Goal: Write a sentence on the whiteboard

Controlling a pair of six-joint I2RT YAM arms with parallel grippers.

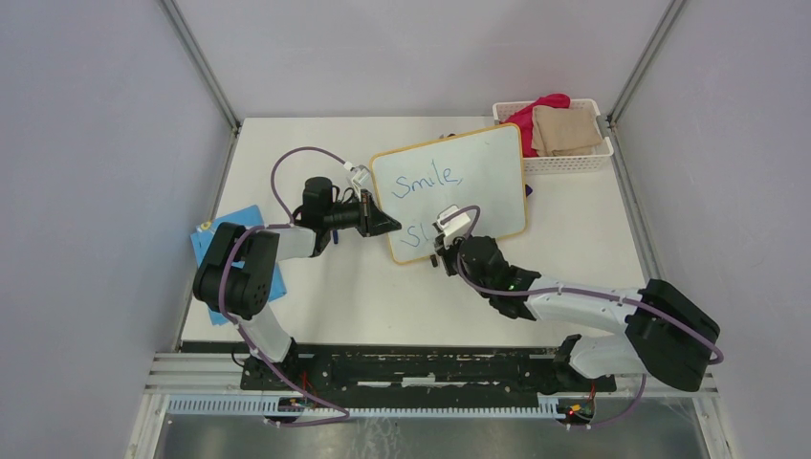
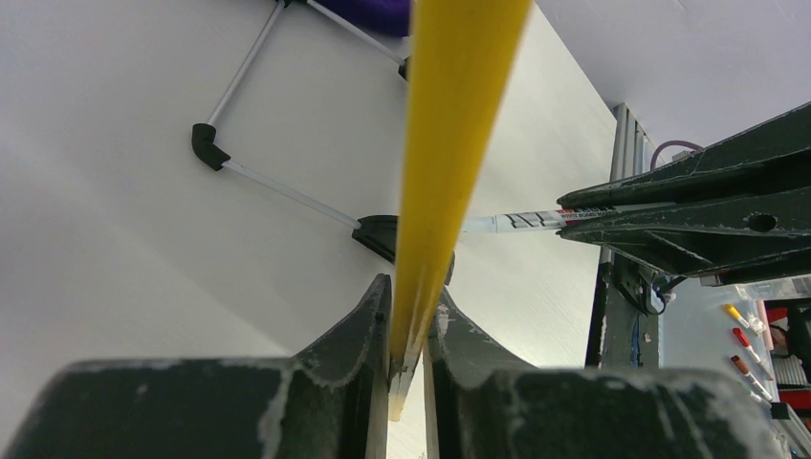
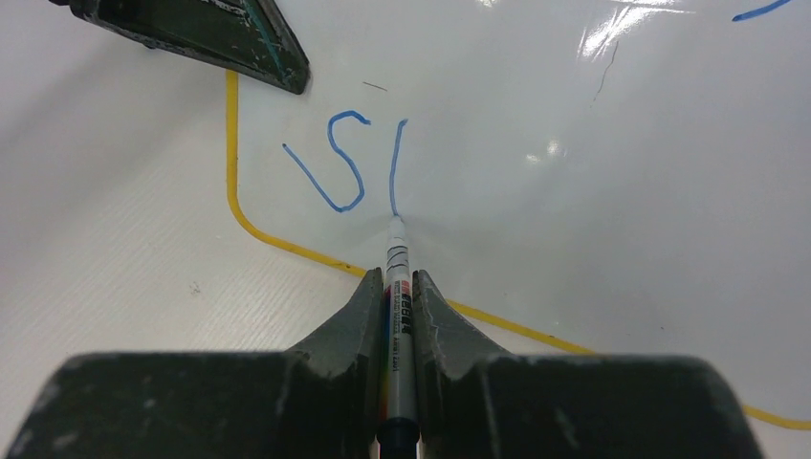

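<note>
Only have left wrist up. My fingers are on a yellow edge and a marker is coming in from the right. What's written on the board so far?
Observer: The top line on the whiteboard reads "Smile," in blue.
Operator: Second line started?
Observer: Only an S and one upright stroke next to it. The marker tip is at the lower end of that stroke.
Operator: How is the marker held?
Observer: The right fingers are shut on its barrel, with the tip pointing straight out ahead of them.
</note>
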